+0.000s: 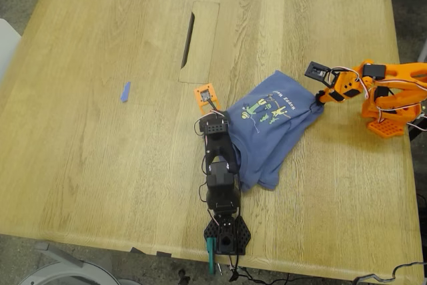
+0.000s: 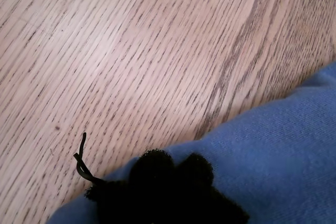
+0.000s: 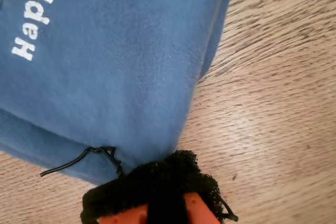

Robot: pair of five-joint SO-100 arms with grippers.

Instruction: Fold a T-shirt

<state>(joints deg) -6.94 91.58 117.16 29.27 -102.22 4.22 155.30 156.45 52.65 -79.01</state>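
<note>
The second gripper [image 1: 321, 95], on the orange arm at the exterior view's right, looks clamped on the T-shirt [image 1: 270, 135]. The cloth is drawn to a point at its jaws, and in the second wrist view the blue fabric [image 3: 115, 66] runs under the black foam pad [image 3: 157, 190]. The first gripper [image 1: 212, 108], on the black arm at the near edge, sits at the opposite side of the garment. Its wrist view shows a dark pad [image 2: 168, 184] lying on blue cloth [image 2: 273, 156], but whether the jaws are pinching or merely resting there cannot be told.

The shirt lies bunched between the two arms on the wooden table [image 1: 100, 138]. It is partly doubled over, with the chest print [image 1: 263, 108] facing up and the pale lettering [image 3: 32, 22] close to the second gripper. A small blue scrap [image 1: 125, 91] lies well apart, towards the exterior view's left.

As for handling, this looks like light, limp cotton. It will sag, drag and wrinkle rather than keep a shape, and layers are likely to cling and slide over each other. The thicker hemmed edges and corners look the best places to pinch, as they give the foam pads more to bite on. Lifting from one point alone would probably let the rest trail and bunch. A grip that catches two layers could undo the fold.
</note>
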